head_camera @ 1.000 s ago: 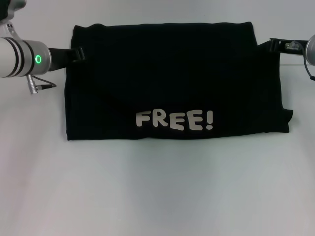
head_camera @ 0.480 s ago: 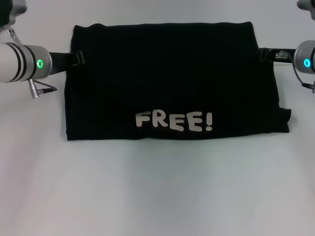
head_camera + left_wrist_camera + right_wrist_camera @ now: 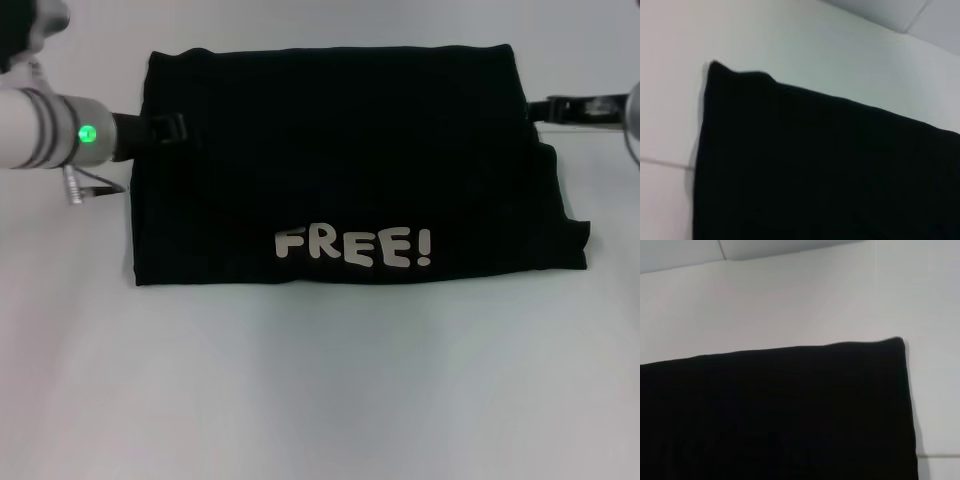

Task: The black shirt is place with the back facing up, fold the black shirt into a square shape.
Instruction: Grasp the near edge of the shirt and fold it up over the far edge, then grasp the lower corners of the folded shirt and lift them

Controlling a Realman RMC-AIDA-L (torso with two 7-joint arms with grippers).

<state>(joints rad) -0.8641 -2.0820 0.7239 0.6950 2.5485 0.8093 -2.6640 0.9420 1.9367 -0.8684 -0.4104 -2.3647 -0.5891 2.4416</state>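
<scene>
1. At the far left, the left gripper [image 3: 170, 130] reaches in from the side on its white arm, a green ring light glowing near the wrist. Its black tip sits against the left edge of the black shirt [image 3: 350, 160], toward the far corner. From where I stand I cannot tell whether its claw is spread or closed, or whether it has hold of any cloth.
2. The shirt lies in the middle of the white table [image 3: 320, 400], folded into a wide rectangle, flat and fairly smooth. Cream "FREE!" lettering [image 3: 355, 246] faces up near the front edge.
3. The shirt's right side is less tidy: the edge steps outward toward the front, ending in a small point at the front right corner.
4. At the far right, the right gripper [image 3: 550, 108] comes in a little in front of the shirt's far right corner, its dark tip at the cloth's edge. Its claw state is also impossible to make out.
5. Both wrist views show only a far corner of the shirt on the pale tabletop, with no fingers visible.
</scene>
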